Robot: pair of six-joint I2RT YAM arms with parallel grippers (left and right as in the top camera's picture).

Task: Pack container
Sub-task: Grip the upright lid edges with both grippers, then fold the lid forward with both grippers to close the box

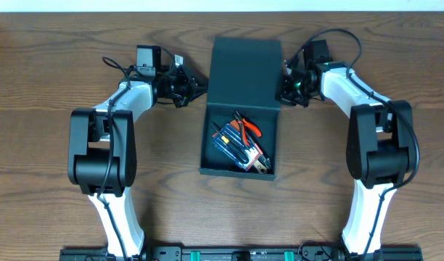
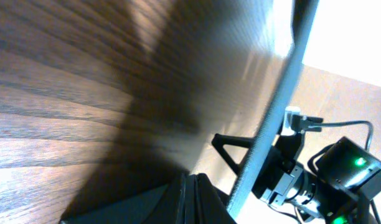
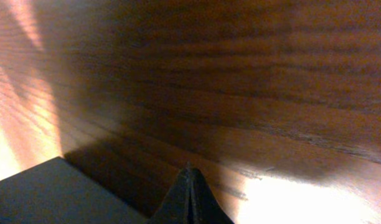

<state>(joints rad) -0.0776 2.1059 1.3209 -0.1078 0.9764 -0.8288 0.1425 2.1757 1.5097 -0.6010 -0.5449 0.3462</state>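
The container (image 1: 236, 172) sits in the middle of the counter (image 1: 48, 145), between the two arms. It is open. Its lid (image 1: 245, 71) is folded back toward the top of the frame and shows as a plain dark rectangle above the tray. Hand tools lie in a loose heap in the tray. A pair of pliers with orange handles (image 1: 248, 128) is uppermost, running on a diagonal, and some blue-handled tools (image 1: 226, 142) are packed beside it on the left. How many tools there are cannot be made out.

The left gripper (image 1: 200, 85) is at the left edge of the lid, touching it or just beside it. The right gripper (image 1: 282, 88) is at the right edge, about level with the left one.

In the left wrist view the left gripper (image 2: 185, 190) is at the bottom of the frame. Its fingers are pressed together along one seam, with nothing between them. The lid's edge (image 2: 274, 112) crosses the right half of that frame as a thin slanted band. Past it is the other arm's wrist, where a green light (image 2: 355, 163) is lit.

In the right wrist view the right gripper (image 3: 189, 183) also comes to a closed point at the bottom centre and holds nothing. A dark corner of the container (image 3: 41, 193) fills the lower left of that frame, and shadowed wood grain of the counter (image 3: 253, 74) fills the rest.
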